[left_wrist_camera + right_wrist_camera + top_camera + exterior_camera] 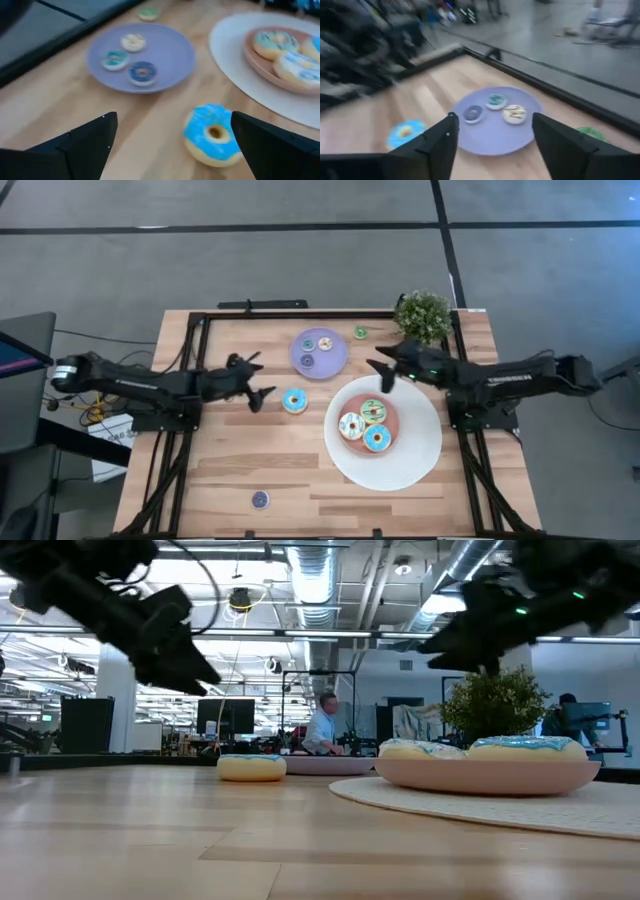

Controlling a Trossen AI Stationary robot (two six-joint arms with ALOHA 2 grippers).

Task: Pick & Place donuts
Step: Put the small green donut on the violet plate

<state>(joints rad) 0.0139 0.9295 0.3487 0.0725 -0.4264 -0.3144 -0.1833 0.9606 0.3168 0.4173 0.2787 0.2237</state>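
Note:
A blue-iced donut lies flat on the wooden table; it also shows in the left wrist view. My left gripper is open and empty, just left of it and above the table. Three larger donuts, cream, striped and blue, lie on the pink plate on the white placemat. Three tiny donuts lie on the lavender plate. My right gripper is open and empty, between the two plates and above them.
A tiny green donut lies near the far edge, and a tiny purple one near the front. A potted plant stands at the far right corner. A black frame runs around the table.

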